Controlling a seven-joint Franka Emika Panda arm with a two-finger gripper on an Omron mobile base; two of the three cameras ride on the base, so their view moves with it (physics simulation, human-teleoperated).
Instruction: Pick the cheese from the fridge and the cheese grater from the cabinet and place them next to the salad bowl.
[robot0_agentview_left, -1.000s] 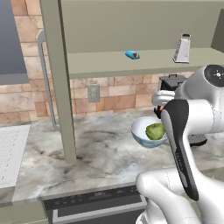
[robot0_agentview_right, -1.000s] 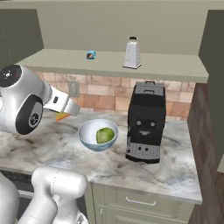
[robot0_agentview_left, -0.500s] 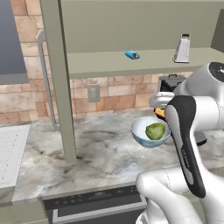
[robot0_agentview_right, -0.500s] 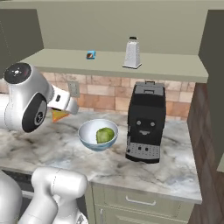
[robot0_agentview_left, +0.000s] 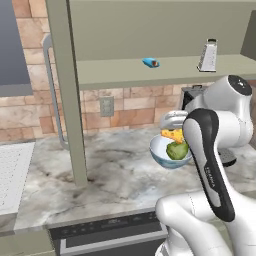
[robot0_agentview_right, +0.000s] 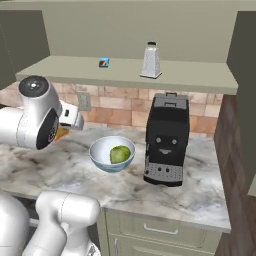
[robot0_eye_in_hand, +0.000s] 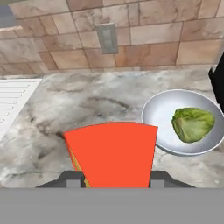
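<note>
Gripper: the gripper (robot0_eye_in_hand: 114, 178) is closed on the cheese (robot0_eye_in_hand: 111, 154); in the hand view the wedge's red-orange face fills the lower middle of the frame, with the grey finger blocks low on either side of it.
Cheese, other views: a yellow-orange corner (robot0_agentview_left: 173, 135) shows mid-right in the left base view, just under the wrist and at the bowl's far rim; in the right base view a small orange sliver (robot0_agentview_right: 61, 133) peeks out at mid-left beside the arm's big joint.
Height: carried clear of the counter (robot0_eye_in_hand: 78, 105), not yet set down.
Salad bowl: the salad bowl (robot0_eye_in_hand: 161, 113) sits right of centre in the hand view, lettuce inside; the cheese is to its left in that frame, near but apart.
Beyond the bowl: black coffee machine (robot0_agentview_right: 166, 138) right of centre in the right base view, just beside the bowl.
Cheese grater: the cheese grater (robot0_agentview_right: 150, 60) stands upright on the cabinet (robot0_agentview_right: 125, 70) shelf, upper middle of the right base view; a small blue object (robot0_agentview_right: 103, 63) lies left of it, well apart.
Step in hand (judgement): delivering the cheese; grater not yet fetched.
Next move calls for: lowering onto bare marble left of the bowl, keeping off its rim, then letting go and lifting clear before reaching for the shelf.
Risk (judgement): the wedge could tip if dropped from height.
</note>
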